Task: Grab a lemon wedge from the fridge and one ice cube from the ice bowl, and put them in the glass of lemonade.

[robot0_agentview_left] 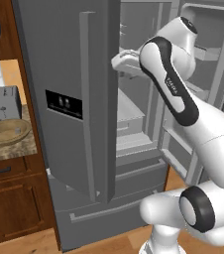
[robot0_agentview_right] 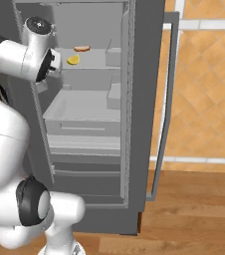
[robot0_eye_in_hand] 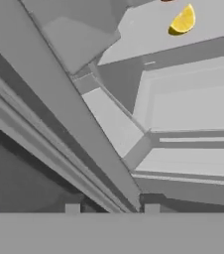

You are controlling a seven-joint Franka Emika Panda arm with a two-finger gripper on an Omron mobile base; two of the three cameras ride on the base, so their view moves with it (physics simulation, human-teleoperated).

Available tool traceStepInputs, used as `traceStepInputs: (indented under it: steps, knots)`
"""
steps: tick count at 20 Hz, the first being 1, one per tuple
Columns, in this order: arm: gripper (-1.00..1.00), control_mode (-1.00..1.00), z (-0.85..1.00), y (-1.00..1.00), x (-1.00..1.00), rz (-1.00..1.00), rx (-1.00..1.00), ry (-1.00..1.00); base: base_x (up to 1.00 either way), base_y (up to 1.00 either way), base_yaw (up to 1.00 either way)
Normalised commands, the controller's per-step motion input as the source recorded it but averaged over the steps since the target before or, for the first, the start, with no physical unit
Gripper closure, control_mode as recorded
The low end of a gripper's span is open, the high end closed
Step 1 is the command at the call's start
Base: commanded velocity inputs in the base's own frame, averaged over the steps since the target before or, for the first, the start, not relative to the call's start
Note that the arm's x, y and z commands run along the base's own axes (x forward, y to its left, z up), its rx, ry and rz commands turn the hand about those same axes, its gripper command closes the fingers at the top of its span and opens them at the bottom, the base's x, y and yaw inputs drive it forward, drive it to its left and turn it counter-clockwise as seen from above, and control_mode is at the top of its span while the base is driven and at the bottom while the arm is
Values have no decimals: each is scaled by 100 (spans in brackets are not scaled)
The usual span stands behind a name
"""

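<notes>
You are on the first step: getting the wedge (robot0_agentview_right: 73, 60) out of the fridge (robot0_agentview_left: 74, 74). The right-hand door (robot0_agentview_right: 162, 99) is swung wide, and the wedge lies on an upper shelf (robot0_agentview_right: 92, 62), toward its left side, with a small orange-brown item (robot0_agentview_right: 81, 48) just behind it. In the hand view the wedge sits near the top right corner, well apart from the gripper (robot0_eye_in_hand: 112, 208), whose two fingertips (robot0_eye_in_hand: 73, 208) barely rise at the bottom edge with a gap between them; nothing lies in that gap, but the pictures do not let you tell for sure how wide the jaws stand. From the base views the hand is at the fridge's open front, near the edge of the partly open left door (robot0_agentview_left: 84, 109), at about the height of that shelf. Your next move, as I judge it, is to turn the hand toward the wedge, reach in over the shelf, and come down with the jaws spread enough to straddle it. Mind the door edge and the shelf lip on the way in, and keep clear of the orange item. The wedge is tiny, so line it up squarely between the fingers before you close. The bowl (robot0_agentview_left: 7, 131) waits on the counter (robot0_agentview_left: 15, 149) left of the fridge, by the toaster (robot0_agentview_left: 4, 101), for the ice step later.
</notes>
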Motion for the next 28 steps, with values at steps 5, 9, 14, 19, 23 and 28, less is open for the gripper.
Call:
traceStepInputs:
  steps: [5,9,14,19,23,28]
  knots:
    - [-100,-100,-30,-36,24,4,20,0,0,0,0]
    - [-100,-100,-41,0,6,11,17,0,0,0,0]
    - [-100,-100,-25,16,12,7,3,8,0,0,0]
    - [-100,-100,-15,6,66,10,0,10,0,0,0]
    - [-100,-100,0,0,57,5,0,9,0,0,0]
    - [-100,-100,-23,10,65,1,0,9,0,0,0]
